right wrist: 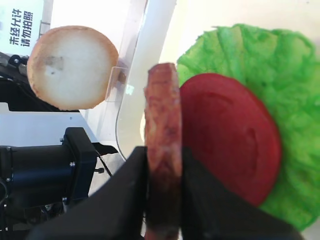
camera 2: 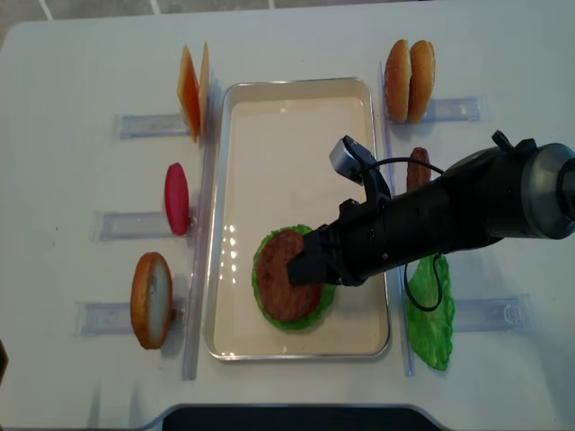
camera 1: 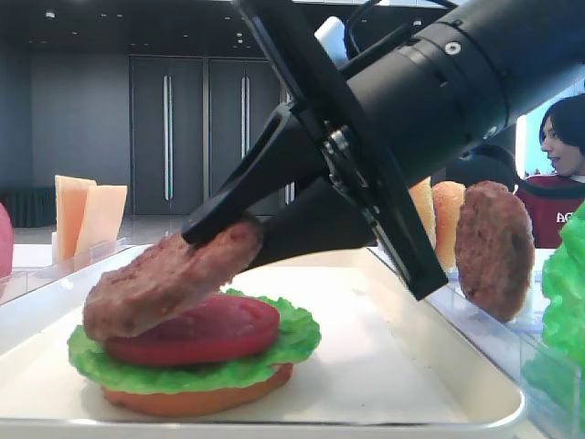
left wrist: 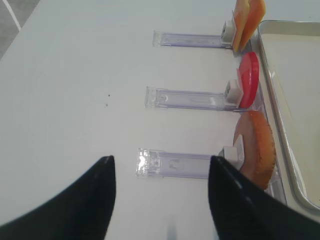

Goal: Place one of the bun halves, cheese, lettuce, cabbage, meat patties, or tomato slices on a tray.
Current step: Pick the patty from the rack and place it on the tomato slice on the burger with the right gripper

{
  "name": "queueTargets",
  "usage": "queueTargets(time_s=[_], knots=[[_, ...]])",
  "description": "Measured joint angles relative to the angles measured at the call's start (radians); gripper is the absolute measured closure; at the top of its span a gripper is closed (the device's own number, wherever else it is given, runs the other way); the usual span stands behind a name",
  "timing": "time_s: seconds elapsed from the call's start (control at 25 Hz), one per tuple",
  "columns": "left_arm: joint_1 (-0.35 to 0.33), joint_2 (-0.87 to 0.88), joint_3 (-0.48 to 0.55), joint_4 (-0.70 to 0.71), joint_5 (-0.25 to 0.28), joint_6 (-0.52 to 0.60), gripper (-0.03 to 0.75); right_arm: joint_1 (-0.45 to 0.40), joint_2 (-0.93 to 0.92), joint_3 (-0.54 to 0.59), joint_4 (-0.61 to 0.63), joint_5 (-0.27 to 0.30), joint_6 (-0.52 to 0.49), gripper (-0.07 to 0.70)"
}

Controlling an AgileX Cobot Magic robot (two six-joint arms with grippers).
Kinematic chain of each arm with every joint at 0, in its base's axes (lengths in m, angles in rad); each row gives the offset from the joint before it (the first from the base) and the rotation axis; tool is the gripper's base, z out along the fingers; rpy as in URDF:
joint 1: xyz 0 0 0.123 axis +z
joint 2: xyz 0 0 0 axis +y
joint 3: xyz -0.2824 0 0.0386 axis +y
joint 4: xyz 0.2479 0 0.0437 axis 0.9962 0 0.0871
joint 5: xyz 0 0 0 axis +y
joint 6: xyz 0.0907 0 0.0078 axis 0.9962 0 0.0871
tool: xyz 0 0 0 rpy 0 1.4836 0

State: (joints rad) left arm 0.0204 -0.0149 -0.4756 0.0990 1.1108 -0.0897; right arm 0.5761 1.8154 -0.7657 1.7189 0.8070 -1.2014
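Note:
A reddish-brown meat patty (camera 1: 164,279) is tilted, its low end resting on a red tomato slice (camera 1: 210,334). My right gripper (camera 1: 219,245) is shut on its raised end. The tomato lies on a green lettuce leaf (camera 1: 292,338) over an orange bun half (camera 1: 201,395), near the front of the cream tray (camera 1: 384,366). The right wrist view shows the patty (right wrist: 162,125) edge-on between the black fingers (right wrist: 200,190), above the tomato (right wrist: 225,145) and lettuce (right wrist: 280,75). My left gripper (left wrist: 160,160) hangs open and empty over the white table, left of the tray (left wrist: 295,75).
Clear holders flank the tray. On the left stand cheese slices (camera 2: 193,90), a tomato slice (camera 2: 176,197) and a bun half (camera 2: 151,299). On the right are two bun halves (camera 2: 409,67), another patty (camera 2: 418,169) and lettuce (camera 2: 429,323). A person (camera 1: 562,165) sits behind.

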Motion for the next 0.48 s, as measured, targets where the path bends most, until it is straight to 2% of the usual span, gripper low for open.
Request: queueTargets(time_s=[0.24,0.36,0.48], knots=[[0.000,0.000,0.000,0.000,0.000,0.000,0.264,0.000,-0.009,0.000,-0.017,-0.019,0.000,0.272],[0.000,0.000,0.000,0.000,0.000,0.000,0.264,0.000,-0.060,0.000,-0.060,-0.063,0.000,0.204],[0.000,0.000,0.000,0.000,0.000,0.000,0.264,0.000,-0.134,0.000,-0.133,-0.136,0.014,0.182]])
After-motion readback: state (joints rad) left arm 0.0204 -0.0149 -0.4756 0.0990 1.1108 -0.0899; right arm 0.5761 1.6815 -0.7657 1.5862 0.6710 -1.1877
